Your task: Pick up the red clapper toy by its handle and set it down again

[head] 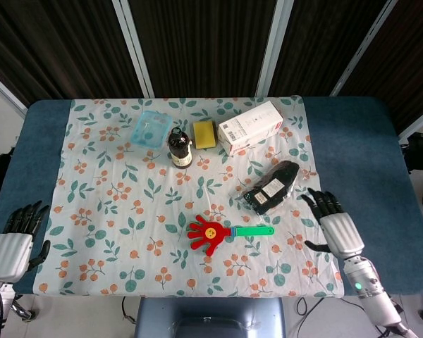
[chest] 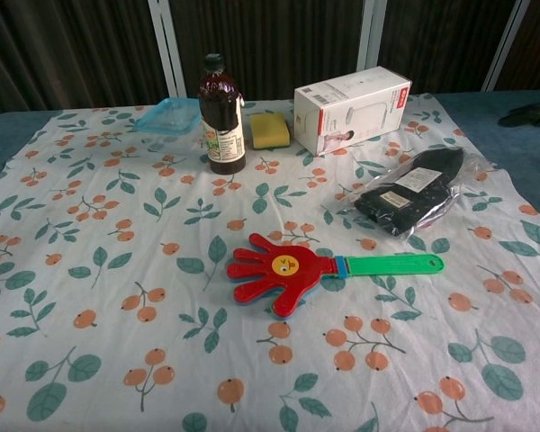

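The red clapper toy [head: 209,234] lies flat on the floral cloth near the front middle, its green handle [head: 254,230] pointing right. The chest view shows the red palm [chest: 275,269] and the green handle [chest: 392,265] too. My right hand [head: 334,229] hovers at the cloth's right edge, right of the handle's end and apart from it, fingers spread and holding nothing. Its dark fingertips [chest: 527,114] show at the chest view's upper right. My left hand [head: 14,241] stays at the table's front left corner, off the cloth, fingers extended and holding nothing.
A black packaged item [head: 271,186] lies just behind the handle. Further back stand a dark bottle [head: 180,146], a yellow sponge [head: 205,134], a white box [head: 249,127] and a blue lid [head: 151,129]. The blue table [head: 352,141] borders the cloth.
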`<state>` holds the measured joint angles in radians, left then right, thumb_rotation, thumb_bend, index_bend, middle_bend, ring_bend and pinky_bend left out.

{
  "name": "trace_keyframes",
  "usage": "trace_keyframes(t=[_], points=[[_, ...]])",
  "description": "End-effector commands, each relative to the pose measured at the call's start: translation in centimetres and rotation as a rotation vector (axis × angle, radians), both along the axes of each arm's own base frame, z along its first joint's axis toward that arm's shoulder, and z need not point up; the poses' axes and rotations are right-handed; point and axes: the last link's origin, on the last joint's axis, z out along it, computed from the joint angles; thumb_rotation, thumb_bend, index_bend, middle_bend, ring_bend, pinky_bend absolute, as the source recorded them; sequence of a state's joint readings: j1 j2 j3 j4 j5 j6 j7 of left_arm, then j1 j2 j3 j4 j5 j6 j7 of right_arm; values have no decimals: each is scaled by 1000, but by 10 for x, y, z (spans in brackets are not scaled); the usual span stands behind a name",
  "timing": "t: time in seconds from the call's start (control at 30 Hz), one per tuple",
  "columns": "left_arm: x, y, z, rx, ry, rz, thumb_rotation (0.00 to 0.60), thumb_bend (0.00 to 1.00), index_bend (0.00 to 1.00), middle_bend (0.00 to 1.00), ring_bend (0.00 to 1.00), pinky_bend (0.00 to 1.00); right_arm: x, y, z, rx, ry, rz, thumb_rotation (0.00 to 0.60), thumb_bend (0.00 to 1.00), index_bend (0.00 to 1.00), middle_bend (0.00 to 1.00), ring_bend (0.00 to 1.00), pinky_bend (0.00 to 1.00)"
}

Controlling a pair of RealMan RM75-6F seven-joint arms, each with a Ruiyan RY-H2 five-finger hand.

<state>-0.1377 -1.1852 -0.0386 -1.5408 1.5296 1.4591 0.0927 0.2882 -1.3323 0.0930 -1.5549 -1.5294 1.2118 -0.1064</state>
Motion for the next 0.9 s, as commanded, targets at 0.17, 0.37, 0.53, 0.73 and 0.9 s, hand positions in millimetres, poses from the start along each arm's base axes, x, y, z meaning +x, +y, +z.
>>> trace_keyframes(t=[0.17,0.37,0.53,0.73,0.9], points=[[0,-4,3,-21,-13,-9,600,451,0,0,0,96,51,-25,-83,186,-13,26,600,293,353,0,0,0],[0,-7,3,-35,-17,-20,600,450,0,0,0,96,69,-22,-112,212,-20,64,600,375,454,0,0,0],[-1,-7,5,-35,-25,-15,600,449,0,0,0,96,72,-24,-121,201,0,74,600,398,489,0,0,0],[0,-8,6,-34,-26,-14,600,449,0,0,0,97,71,-26,-122,201,7,60,600,410,489,0,0,0],[0,-9,5,-34,-26,-14,600,448,0,0,0,96,67,-31,-124,196,22,41,600,411,489,0,0,0]])
